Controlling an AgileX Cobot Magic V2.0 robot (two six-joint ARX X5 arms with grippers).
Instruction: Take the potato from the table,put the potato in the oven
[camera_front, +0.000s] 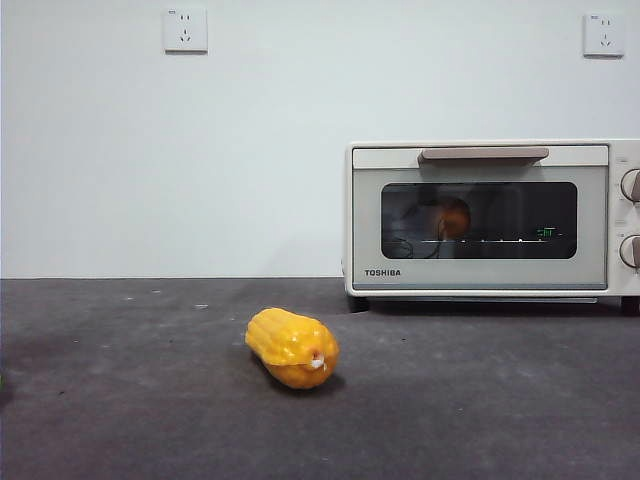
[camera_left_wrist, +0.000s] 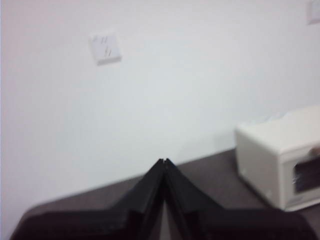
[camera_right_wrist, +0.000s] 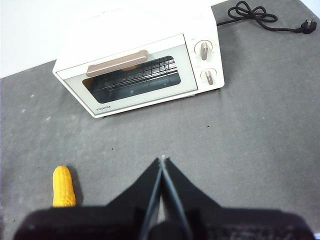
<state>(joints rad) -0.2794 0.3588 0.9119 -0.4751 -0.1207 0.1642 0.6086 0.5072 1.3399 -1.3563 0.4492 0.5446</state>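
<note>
The cream-white Toshiba oven (camera_front: 480, 215) stands at the back right of the dark grey table (camera_front: 480, 400) with its door closed. Behind the dark glass sits an orange-brown rounded lump, the potato (camera_front: 455, 216), on the wire rack. My right gripper (camera_right_wrist: 162, 159) hangs shut and empty high over the table, in front of the oven (camera_right_wrist: 130, 82). My left gripper (camera_left_wrist: 164, 161) is shut too, holds nothing, and is raised facing the wall, with the oven (camera_left_wrist: 280, 150) off to one side. Neither arm shows in the front view.
A yellow ribbed corn cob (camera_front: 292, 347) lies on the table left of the oven, also seen in the right wrist view (camera_right_wrist: 63, 186). A black power cord (camera_right_wrist: 252, 12) trails to the right of the oven. Two wall sockets (camera_front: 185, 30) (camera_front: 603, 34) sit high on the white wall.
</note>
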